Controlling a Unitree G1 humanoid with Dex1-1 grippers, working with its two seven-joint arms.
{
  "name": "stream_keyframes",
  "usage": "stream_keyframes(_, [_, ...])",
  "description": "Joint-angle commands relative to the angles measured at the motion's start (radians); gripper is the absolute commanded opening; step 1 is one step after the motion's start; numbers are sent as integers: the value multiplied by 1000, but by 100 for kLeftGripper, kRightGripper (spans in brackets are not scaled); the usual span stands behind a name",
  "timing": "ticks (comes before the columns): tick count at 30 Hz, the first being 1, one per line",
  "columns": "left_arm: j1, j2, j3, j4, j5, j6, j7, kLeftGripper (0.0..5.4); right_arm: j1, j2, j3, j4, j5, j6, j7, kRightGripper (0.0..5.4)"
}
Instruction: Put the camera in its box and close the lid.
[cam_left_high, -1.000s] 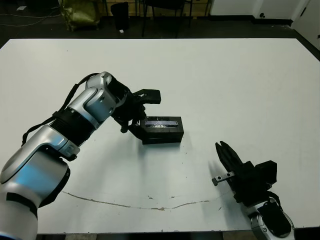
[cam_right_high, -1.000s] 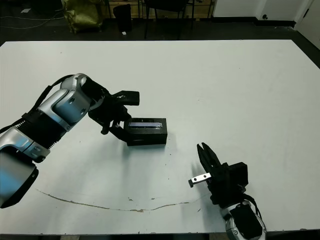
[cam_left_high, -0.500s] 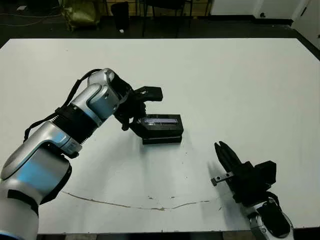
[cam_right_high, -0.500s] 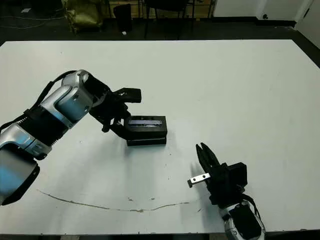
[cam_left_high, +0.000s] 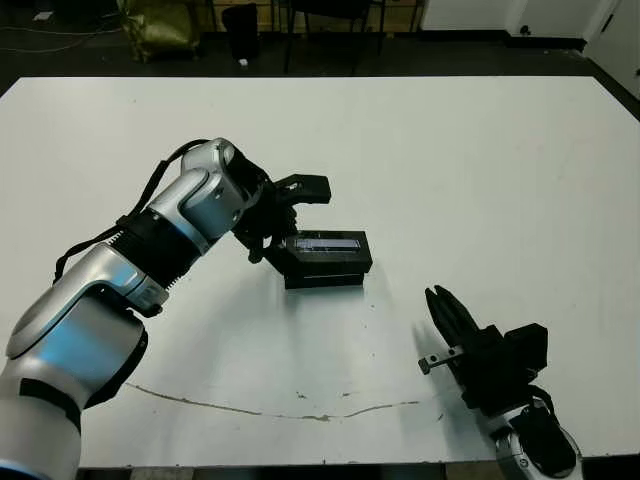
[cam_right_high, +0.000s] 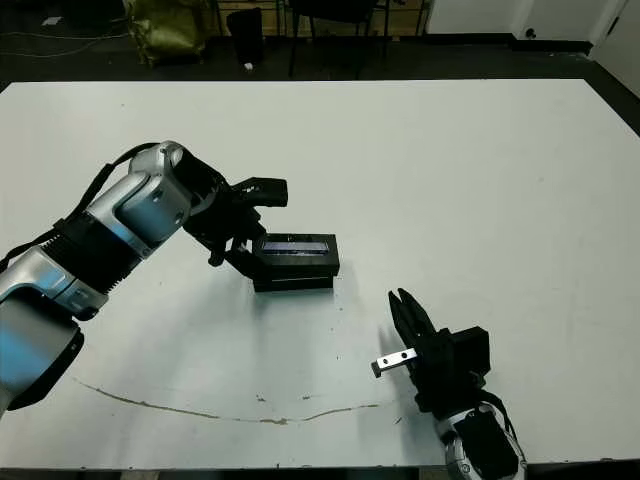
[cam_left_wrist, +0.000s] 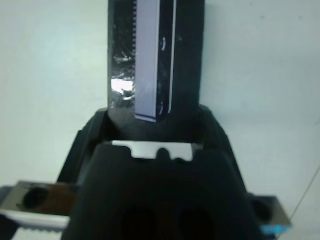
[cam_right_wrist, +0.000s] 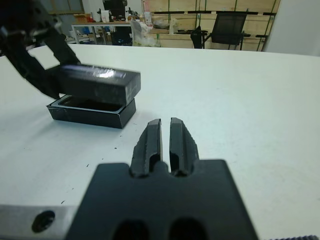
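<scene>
Bright, even overhead light; left wrist pic blurry, maybe defocused.

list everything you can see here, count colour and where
lid: 1, black with a greyish-lilac strip on top, middle of the table, held at one end by the left gripper, sitting tilted on the box, not fully down
box: 1, black, under the lid, flat on the table
camera: not visible, hidden if it is inside the box
table: 1, white, with a thin brownish line near the front edge
chairs: black, beyond the table
yellow-green bag: 1, on the floor past the far left edge
left gripper: 1, black, on the silver arm, gripping the lid's end
right gripper: 1, black, near the front right of the table, fingers together, empty
</scene>
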Motion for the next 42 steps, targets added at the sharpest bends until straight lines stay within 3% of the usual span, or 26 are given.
stream_keyframes(1, [-19,-3,0,8,-9,17,-8,226,9,-4,2,13,-6,7,0,0])
stream_keyframes(31, [17,20,-87,-31,25,-70,-37,226,26,15,10,42,8,-44,5,0])
stream_keyframes(42, [28,24,-99,-29,35,-85,-33,226,54,14,25,5,-5,-20,-11,0])
